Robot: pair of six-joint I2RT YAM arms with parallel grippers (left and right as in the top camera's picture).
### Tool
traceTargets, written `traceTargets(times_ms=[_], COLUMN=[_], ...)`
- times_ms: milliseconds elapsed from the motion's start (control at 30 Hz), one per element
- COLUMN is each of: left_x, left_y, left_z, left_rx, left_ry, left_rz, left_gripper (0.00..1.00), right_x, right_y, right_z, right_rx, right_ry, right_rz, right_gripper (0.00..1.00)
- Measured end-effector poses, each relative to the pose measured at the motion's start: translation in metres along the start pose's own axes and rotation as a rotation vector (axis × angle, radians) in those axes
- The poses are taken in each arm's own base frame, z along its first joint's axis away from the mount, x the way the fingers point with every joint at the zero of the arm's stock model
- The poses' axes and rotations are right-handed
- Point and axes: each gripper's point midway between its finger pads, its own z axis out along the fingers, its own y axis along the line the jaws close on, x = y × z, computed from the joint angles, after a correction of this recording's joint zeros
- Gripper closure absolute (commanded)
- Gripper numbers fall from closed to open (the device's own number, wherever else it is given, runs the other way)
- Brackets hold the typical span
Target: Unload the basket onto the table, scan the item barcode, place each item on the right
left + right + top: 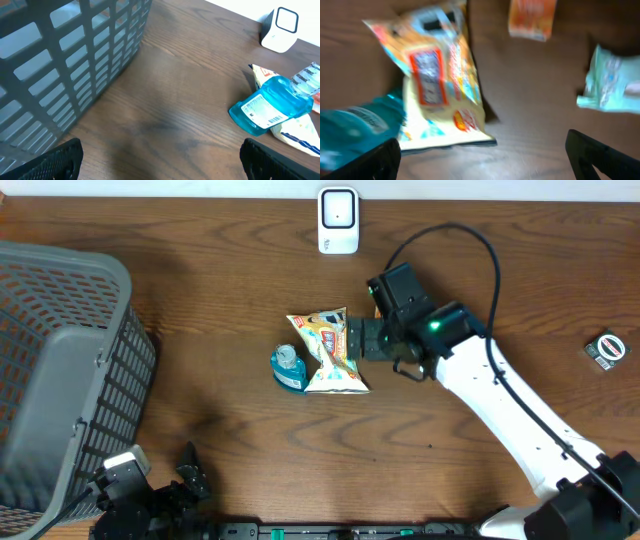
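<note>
The wooden table (230, 270) carries a white scanner (338, 221) standing at its far edge, about centre. The snack bag (328, 352) lies flat near the middle of the table, on the near side of the scanner and well apart from it. A blue bottle (288, 367) lies against the bag's left edge, touching it; the left wrist view shows a white barcode label facing up on the bottle (272, 105). The right gripper (358, 338) is moving high above the bag's right edge, jaws spread wide and grasping nothing; no finger touches the bag. The right wrist view is blurred, with the bag (440, 85) and bottle (355, 130) ahead of the released fingers. The left gripper (185, 480) is at the near left, beside the grey basket (60, 370), jaws apart and empty above bare wood. A small square item (606, 348) lies at the far right.
</note>
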Motion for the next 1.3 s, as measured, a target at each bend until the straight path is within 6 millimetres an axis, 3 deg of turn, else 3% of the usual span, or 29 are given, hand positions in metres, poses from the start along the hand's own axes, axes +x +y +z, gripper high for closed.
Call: traceTargets(times_ms=[267,400,1067,1300], left_x=[0.000,0.000,0.000,0.000], left_y=[0.000,0.000,0.000,0.000], left_z=[0.000,0.000,0.000,0.000], left_rx=[0.000,0.000,0.000,0.000], left_ry=[0.000,0.000,0.000,0.000], left_rz=[0.000,0.000,0.000,0.000], left_gripper=[0.01,0.01,0.01,0.01], right_x=[0.048,0.059,0.070,0.068], right_y=[-0.027,-0.032,-0.038,-0.029], right_z=[0.048,0.057,0.062,0.066], right_rx=[0.059,0.067,0.082,0.046], right_ry=[0.107,0.125,0.149,0.131], right_rz=[0.010,0.017,0.052,0.044], right_gripper=[0.01,0.01,0.01,0.01])
